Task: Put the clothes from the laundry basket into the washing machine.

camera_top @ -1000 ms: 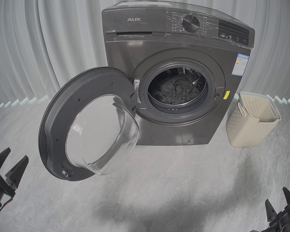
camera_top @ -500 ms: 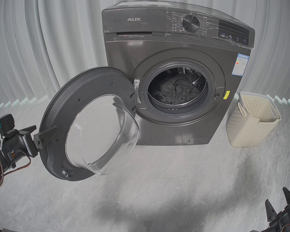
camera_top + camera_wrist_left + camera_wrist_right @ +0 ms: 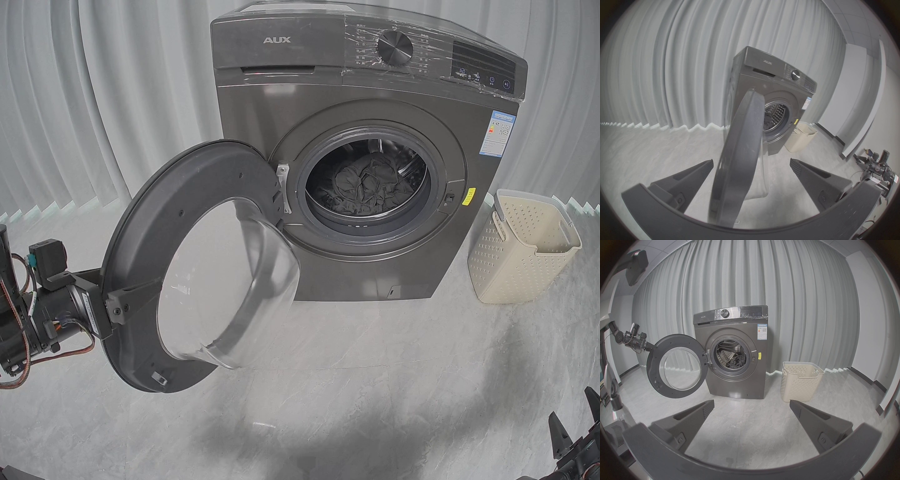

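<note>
The grey washing machine (image 3: 369, 125) stands with its round door (image 3: 181, 206) swung out to the left. Dark clothes (image 3: 365, 184) lie in the drum. The cream laundry basket (image 3: 525, 250) stands on the floor to the machine's right; no clothes show in the part of its inside that I see. My left gripper (image 3: 128, 299) is at the door's outer edge. It is open, its fingers (image 3: 690, 178) on either side of the door rim (image 3: 737, 156). My right gripper (image 3: 572, 431) hangs low at the front right, open and holding nothing (image 3: 751, 402).
Pale curtains (image 3: 94, 94) hang behind the machine. Grey floor (image 3: 375, 375) stretches bare in front of the machine and the basket. The open door juts out over the floor on the left.
My left arm has come in from the left to the door's outer rim. The door has swung a little to the right, toward the machine. The right arm is still.
</note>
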Motion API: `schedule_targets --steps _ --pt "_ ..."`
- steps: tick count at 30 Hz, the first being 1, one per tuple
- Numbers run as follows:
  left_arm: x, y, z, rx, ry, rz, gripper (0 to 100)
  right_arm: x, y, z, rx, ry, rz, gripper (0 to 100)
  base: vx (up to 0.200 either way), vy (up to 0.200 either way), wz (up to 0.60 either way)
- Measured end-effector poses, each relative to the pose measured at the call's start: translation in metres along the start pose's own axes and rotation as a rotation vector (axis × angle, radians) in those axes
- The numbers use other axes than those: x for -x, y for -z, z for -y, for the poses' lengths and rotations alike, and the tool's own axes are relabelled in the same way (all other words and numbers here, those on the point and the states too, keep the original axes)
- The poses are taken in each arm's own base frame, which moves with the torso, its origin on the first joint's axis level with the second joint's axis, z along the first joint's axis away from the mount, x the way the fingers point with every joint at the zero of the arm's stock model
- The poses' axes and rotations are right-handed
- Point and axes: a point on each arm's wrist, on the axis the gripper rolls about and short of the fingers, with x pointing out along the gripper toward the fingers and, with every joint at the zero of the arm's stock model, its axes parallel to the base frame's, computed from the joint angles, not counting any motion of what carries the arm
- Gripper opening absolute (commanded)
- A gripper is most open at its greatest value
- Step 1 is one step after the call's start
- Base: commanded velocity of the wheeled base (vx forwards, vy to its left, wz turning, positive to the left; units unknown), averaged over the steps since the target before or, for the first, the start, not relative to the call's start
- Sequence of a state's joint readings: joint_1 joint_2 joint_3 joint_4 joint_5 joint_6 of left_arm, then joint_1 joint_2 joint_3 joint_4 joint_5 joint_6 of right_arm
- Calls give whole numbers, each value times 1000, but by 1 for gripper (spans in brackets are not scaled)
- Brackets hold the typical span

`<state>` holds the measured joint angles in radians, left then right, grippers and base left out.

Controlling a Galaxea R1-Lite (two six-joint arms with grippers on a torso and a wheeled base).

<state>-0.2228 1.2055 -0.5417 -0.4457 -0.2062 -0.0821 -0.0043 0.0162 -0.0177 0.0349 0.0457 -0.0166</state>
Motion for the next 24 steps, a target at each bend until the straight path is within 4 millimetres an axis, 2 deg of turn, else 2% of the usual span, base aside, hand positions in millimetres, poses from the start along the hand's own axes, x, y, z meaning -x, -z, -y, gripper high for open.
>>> schedule_targets --steps 17,24 --pt "-16 -12 63 -56 299 37 100 0 0 0 0 0 0 100 0 0 0" --pt "-21 -16 72 -26 326 88 100 0 0 0 0 0 0 100 0 0 0"
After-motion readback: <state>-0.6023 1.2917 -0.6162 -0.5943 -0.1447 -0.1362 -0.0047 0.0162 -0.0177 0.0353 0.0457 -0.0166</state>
